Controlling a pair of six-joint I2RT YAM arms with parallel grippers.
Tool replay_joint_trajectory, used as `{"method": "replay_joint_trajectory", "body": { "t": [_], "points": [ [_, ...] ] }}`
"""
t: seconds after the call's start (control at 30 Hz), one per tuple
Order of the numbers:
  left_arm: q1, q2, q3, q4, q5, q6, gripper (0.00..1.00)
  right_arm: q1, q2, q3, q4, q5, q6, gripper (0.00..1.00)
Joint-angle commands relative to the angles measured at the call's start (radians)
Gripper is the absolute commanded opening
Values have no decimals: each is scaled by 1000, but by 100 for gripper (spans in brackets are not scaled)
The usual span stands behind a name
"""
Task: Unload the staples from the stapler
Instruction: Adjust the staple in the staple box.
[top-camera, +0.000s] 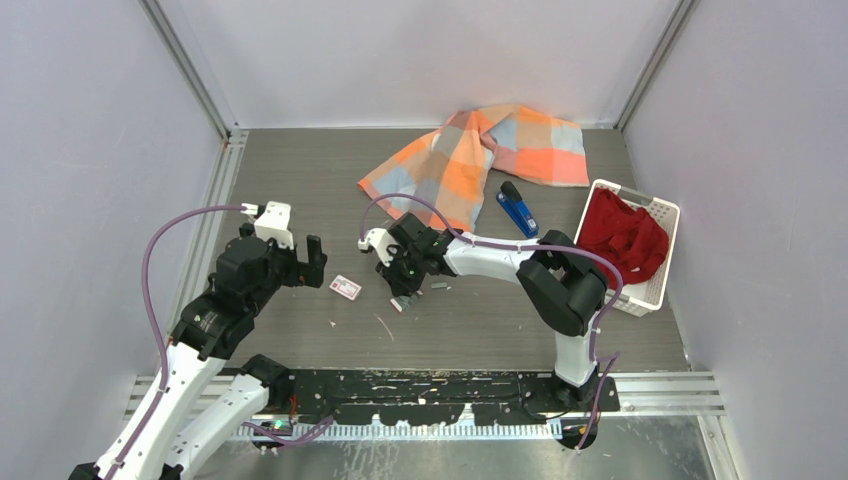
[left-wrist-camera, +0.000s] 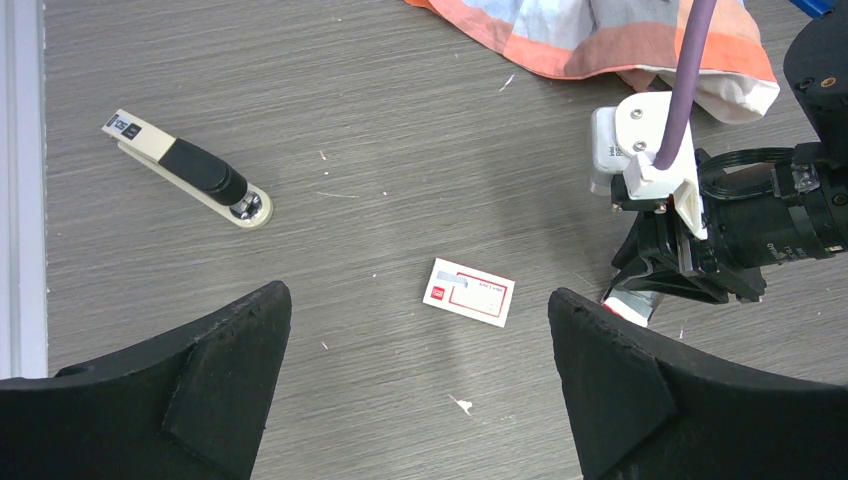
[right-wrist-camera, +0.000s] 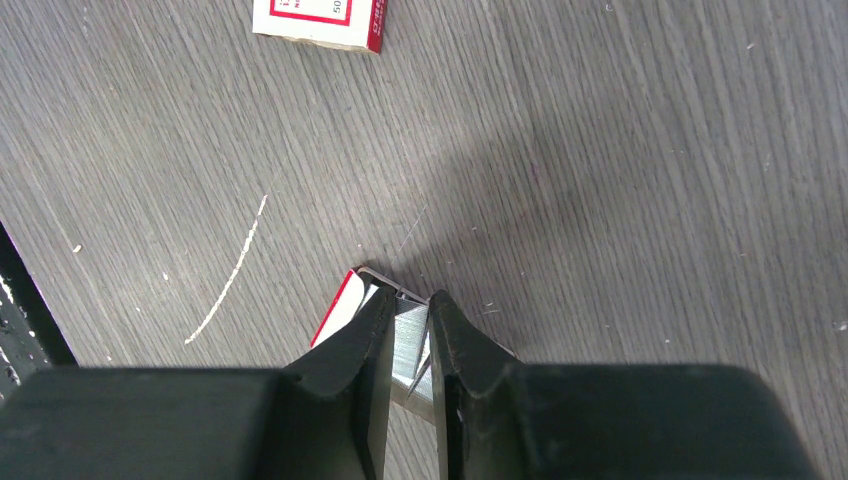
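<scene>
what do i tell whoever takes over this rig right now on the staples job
Left gripper: open, empty, near the white-and-red packet.
Right gripper: down at the table, pinched shut on a silver staple strip lying over a small red-edged white piece.
Blue stapler: lying by the checked cloth, untouched. Another loose strip lies beside the right gripper.
Done: some staples are out.
Left: cannot tell whether the stapler is empty, so probably check it.

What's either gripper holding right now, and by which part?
The right gripper pinches what looks like a staple strip by its long sides; the left gripper holds nothing.
</scene>
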Motion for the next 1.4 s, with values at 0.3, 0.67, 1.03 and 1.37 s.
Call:
{"method": "replay_joint_trajectory", "body": {
  "t": [0.3,0.67,1.03,1.37],
  "points": [
    [7,-4,10,58,9,-7,99,7,-30,39,0,5,-7,23],
    [7,-4,9,57,7,-9,99,7,-40,44,-13,9,-3,23],
    [7,0,8,56,5,-8,99,7,-64,42,-21,14,0,23],
    [7,-1,9,56,3,-9,99,4,-76,41,-28,10,3,23]
  ]
}}
